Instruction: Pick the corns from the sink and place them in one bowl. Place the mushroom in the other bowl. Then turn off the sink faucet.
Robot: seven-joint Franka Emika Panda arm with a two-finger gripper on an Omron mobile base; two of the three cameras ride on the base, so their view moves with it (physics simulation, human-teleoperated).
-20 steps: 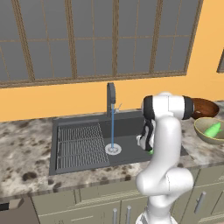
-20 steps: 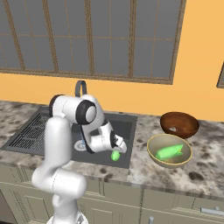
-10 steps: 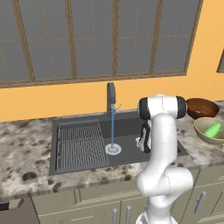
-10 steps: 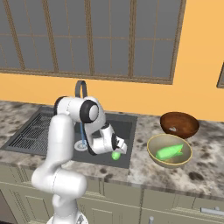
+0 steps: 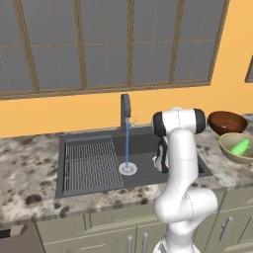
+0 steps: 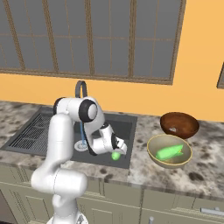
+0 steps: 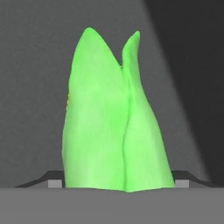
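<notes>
Down at the sink's [image 6: 127, 124] near right corner, I see my gripper [image 6: 117, 153] has just narrowed from wide onto the second corn [image 7: 114, 118], apparently pinching it for the tan bowl [image 6: 153, 156].

We see the sink [image 5: 148, 143] set into the bench [image 5: 29, 168], below the window [image 5: 99, 44]. The faucet [image 5: 125, 111] stands at the sink's back edge, near its middle. Inside, the ribbed section [image 5: 91, 165] lies to the left and the drain [image 5: 128, 168] sits just right of it. To the right of the sink, on the bench, two bowls stand close together: the other bowl [image 6: 179, 124] behind, one bowl [image 6: 153, 151] in front. A corn [image 6: 169, 152] lies in the front bowl. The hand [image 6: 117, 153] hangs low in the sink's right part, with another corn [image 7: 113, 127] between its fingers.
</notes>
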